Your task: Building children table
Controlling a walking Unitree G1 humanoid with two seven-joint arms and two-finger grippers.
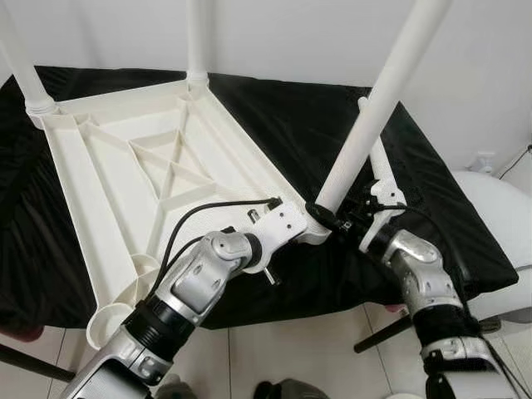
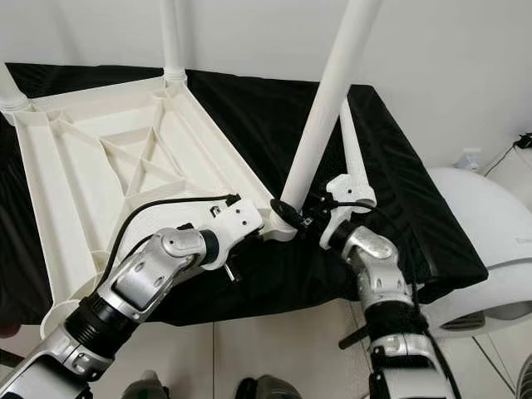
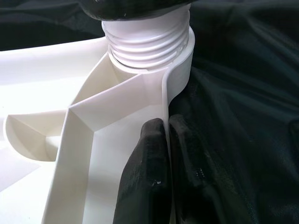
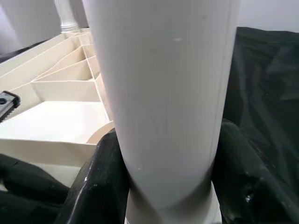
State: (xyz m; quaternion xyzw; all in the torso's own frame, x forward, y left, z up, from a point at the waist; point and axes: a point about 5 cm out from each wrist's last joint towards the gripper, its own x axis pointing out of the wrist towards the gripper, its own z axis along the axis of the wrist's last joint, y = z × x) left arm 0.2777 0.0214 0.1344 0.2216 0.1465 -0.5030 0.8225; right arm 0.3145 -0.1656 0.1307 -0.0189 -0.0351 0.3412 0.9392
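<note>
A white plastic table top (image 1: 150, 166) lies upside down on a black cloth, ribs facing up. Two white legs stand in its far corners (image 1: 198, 41). A third white leg (image 1: 378, 108) leans in the near right corner socket (image 3: 149, 42), its threads partly showing. My right gripper (image 1: 326, 218) is shut on this leg near its base, fingers (image 4: 100, 182) on both sides. My left gripper (image 3: 166, 140) is shut on the table top's rim beside that socket. A fourth leg (image 2: 353, 158) lies on the cloth behind the right arm.
The black cloth (image 1: 432, 208) covers a low surface reaching to a white wall. A white rounded object (image 1: 499, 216) stands at the right. Tiled floor (image 1: 316, 349) lies in front. The near left corner socket (image 1: 108, 320) of the table top holds no leg.
</note>
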